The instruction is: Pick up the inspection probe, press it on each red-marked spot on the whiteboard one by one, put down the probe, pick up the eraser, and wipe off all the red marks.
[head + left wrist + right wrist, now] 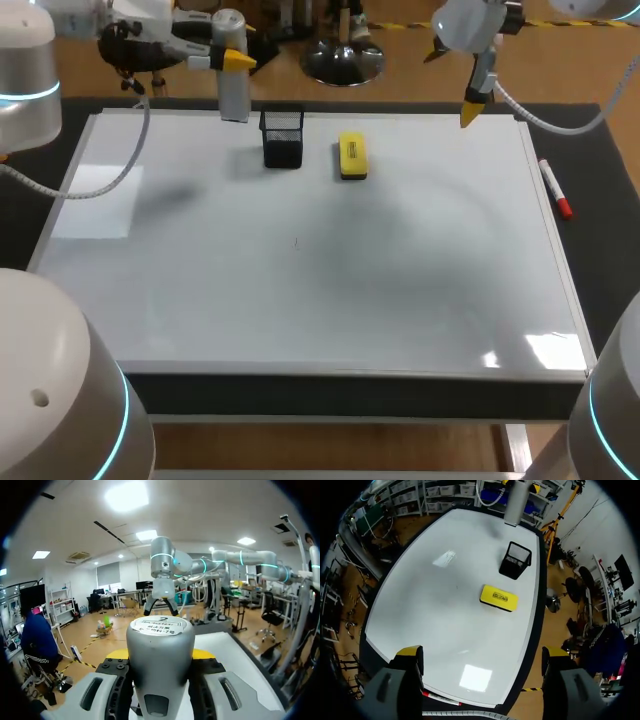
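Observation:
The inspection probe [232, 75], a grey upright cylinder, is at the whiteboard's [300, 300] far left edge with my left gripper [238, 60] shut on its upper part. In the left wrist view the probe [160, 670] fills the space between the yellow-tipped fingers [202, 653]. The yellow eraser [352, 157] lies flat on the board's far middle, also in the right wrist view as the eraser [498, 598]. My right gripper [470, 105] hangs open and empty above the board's far right; in its own view the gripper [482, 652] looks down on the board [420, 605]. I see one tiny red mark.
A black mesh pen holder [283, 138] stands just left of the eraser, ahead of the right gripper as the holder [515, 560]. A red-capped marker [556, 190] lies on the dark mat right of the board. A tiny red mark [296, 241] sits mid-board.

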Robot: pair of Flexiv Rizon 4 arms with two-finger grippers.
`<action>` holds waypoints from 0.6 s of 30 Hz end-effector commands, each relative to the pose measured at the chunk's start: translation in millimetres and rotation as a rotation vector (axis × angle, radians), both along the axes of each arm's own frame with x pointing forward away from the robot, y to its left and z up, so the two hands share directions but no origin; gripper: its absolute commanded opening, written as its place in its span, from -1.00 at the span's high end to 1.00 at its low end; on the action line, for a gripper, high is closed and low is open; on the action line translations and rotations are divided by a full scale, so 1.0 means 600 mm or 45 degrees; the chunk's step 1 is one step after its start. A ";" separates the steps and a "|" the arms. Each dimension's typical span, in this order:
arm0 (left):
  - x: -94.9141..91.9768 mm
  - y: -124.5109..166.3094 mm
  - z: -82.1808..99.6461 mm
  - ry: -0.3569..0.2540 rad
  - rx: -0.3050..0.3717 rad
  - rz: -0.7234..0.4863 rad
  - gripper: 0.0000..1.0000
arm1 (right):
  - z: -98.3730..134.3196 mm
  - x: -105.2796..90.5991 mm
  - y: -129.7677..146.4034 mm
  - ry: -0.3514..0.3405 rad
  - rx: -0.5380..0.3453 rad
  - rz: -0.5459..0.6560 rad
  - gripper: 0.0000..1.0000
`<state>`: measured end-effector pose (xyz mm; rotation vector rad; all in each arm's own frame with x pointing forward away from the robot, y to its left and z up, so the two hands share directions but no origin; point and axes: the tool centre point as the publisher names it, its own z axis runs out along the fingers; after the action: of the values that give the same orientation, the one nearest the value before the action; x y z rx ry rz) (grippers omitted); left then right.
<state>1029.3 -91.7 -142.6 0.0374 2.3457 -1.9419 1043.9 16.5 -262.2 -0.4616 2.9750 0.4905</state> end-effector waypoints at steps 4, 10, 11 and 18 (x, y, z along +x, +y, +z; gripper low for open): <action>0.030 -0.023 -0.016 0.028 -0.038 -0.042 1.00 | 0.001 0.002 -0.001 0.004 -0.006 0.002 -1.00; 0.040 -0.041 -0.025 0.048 -0.057 -0.054 1.00 | 0.001 0.002 -0.001 0.004 -0.006 0.002 -1.00; 0.041 -0.043 -0.025 0.048 -0.058 -0.055 1.00 | 0.001 0.002 -0.001 0.004 -0.006 0.002 -1.00; 0.057 -0.066 -0.033 0.049 -0.068 -0.066 1.00 | 0.001 0.002 -0.001 0.004 -0.006 0.002 -1.00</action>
<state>1054.7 -126.0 -159.7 0.0437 2.3331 -2.0338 1043.9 16.4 -262.2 -0.4615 2.9749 0.4907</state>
